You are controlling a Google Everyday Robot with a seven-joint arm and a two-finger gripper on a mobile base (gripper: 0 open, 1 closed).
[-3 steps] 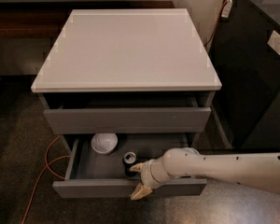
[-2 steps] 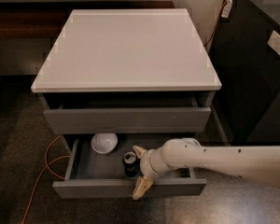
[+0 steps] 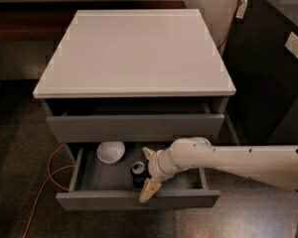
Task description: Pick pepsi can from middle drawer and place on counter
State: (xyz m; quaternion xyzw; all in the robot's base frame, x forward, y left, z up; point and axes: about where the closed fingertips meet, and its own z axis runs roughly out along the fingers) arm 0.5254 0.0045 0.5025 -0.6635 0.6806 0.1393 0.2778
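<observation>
Camera view: looks down on the front of a grey drawer cabinet.
Table: the large pale-grey, glossy, rectangular table (image 3: 134, 53) is the cabinet's top slab.
Top drawer: the grey, taller-fronted top drawer (image 3: 134, 128) stands slightly open just under the slab.
Middle drawer: the wide grey handleless middle drawer (image 3: 137, 201) stands far open below it, and its floor is in view.
Can: the small dark-blue soda can with a silver top (image 3: 137, 172) stands upright inside the middle drawer, about midway across and nearer the front wall than the back.
Bowl: a round white bowl (image 3: 111, 151) sits in the drawer's back left part, apart from the can.
End effector: the white end effector (image 3: 144, 174) is down in the middle drawer, just right of the can. Its cream fingers (image 3: 150, 188) are spread wide, one toward the drawer's back and one over the front wall, with the can at the gap between them. Whether either touches the can cannot be told.
Arm: a white tubular arm (image 3: 238, 160) reaches in from the right edge.
Cable: an orange cable (image 3: 52, 167) curls on the dark floor left of the cabinet.
Black cabinet: a tall black cabinet (image 3: 273, 83) stands to the right.
</observation>
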